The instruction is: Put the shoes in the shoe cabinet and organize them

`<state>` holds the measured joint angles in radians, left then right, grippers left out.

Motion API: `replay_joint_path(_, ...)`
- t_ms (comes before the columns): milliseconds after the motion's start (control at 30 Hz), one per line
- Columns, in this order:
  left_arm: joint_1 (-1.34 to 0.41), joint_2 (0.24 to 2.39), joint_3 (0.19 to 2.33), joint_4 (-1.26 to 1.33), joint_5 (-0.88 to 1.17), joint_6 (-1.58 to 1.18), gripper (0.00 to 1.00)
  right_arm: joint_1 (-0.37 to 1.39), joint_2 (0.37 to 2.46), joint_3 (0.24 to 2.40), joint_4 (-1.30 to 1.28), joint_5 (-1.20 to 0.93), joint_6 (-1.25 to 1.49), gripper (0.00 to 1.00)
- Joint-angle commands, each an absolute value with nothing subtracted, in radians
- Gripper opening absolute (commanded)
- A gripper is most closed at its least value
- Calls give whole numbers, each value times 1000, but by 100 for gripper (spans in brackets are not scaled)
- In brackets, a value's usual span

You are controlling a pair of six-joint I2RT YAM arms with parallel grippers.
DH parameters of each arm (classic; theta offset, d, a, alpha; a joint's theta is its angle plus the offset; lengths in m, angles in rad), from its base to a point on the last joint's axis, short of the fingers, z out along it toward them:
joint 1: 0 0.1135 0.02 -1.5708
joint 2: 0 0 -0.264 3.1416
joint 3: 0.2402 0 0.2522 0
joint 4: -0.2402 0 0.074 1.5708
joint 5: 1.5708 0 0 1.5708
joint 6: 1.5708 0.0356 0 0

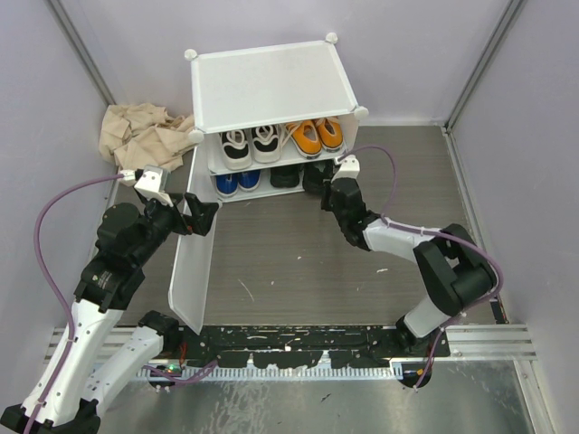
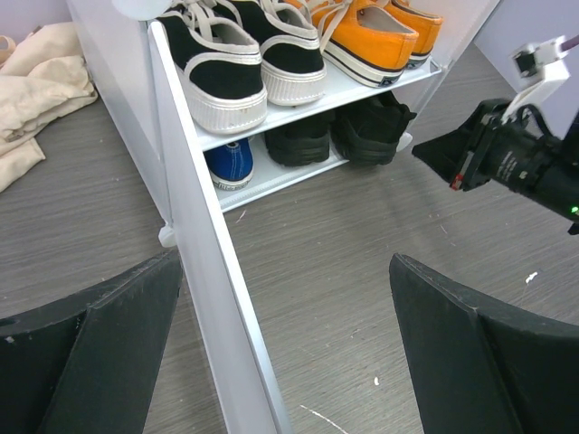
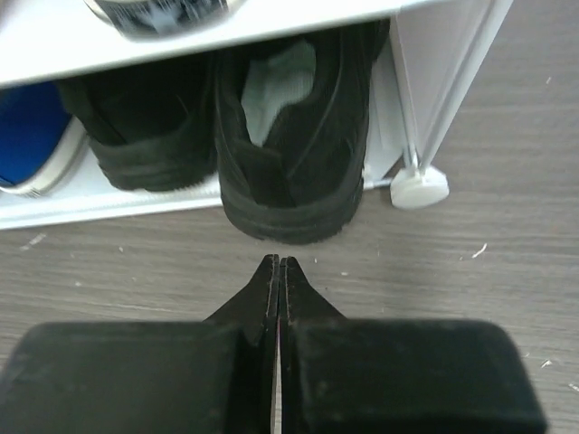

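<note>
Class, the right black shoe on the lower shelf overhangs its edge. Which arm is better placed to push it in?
Right. The right gripper, shut, sits just before the heel of the black shoe; the left gripper is open above the door panel, off to the side.

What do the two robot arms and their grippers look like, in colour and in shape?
The left arm and right arm both mix white links with black joints. A purple cable loops along each, and a white camera block sits at each wrist. The left gripper and right gripper have matte black, wedge-shaped fingers.
</note>
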<state>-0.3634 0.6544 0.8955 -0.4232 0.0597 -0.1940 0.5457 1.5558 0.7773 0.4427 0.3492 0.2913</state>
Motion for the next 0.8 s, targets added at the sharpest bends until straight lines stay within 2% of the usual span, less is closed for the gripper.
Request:
replay_joint_path(0,-361,685,838,-641,41,-157,98,545,1625,809,464,326,338,1)
replay_joint_path(533,-360,691,835,-642,37,-157,98,543,1883,901,877,476,230,1)
replay_joint_path(767,-361,695,835,-641,33,-157,98,540,1956,963,900,501,191,1)
